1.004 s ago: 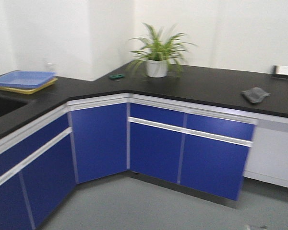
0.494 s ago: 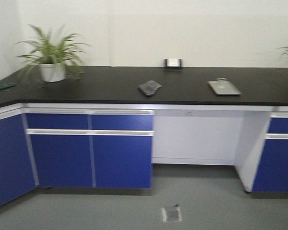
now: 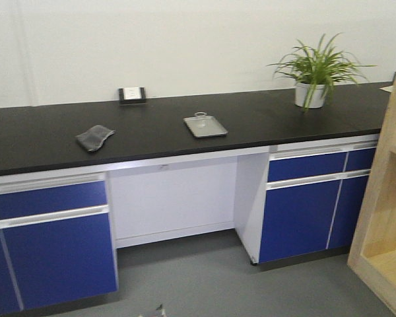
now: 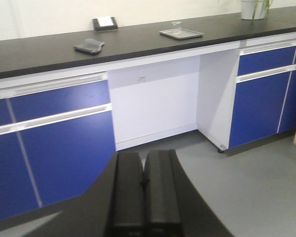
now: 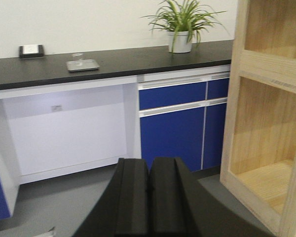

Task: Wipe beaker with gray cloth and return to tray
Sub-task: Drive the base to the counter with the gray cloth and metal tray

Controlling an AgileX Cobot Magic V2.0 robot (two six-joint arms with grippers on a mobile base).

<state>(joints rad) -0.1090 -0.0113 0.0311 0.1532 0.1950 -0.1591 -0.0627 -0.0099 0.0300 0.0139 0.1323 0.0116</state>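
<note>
Ok, tray [image 3: 210, 128] w/ beaker [image 3: 200, 117], cloth [image 3: 94, 137] apart

1. The left gripper [image 4: 144, 165] has its two black fingers [image 4: 128, 192] pressed flat together, with only a thin seam between them.
2. The right gripper [image 5: 149, 170] is likewise closed, its black fingers [image 5: 134, 197] meeting side by side.
3. Both grippers are in free air, touching nothing, with a dark wrist housing flaring out behind each pair of fingers.

The black counter [image 3: 264, 115] carries a gray cloth [image 3: 94, 137], a metal tray [image 3: 205, 125], a potted plant [image 3: 310, 94] and a small box [image 3: 132, 94] at the wall.
</note>
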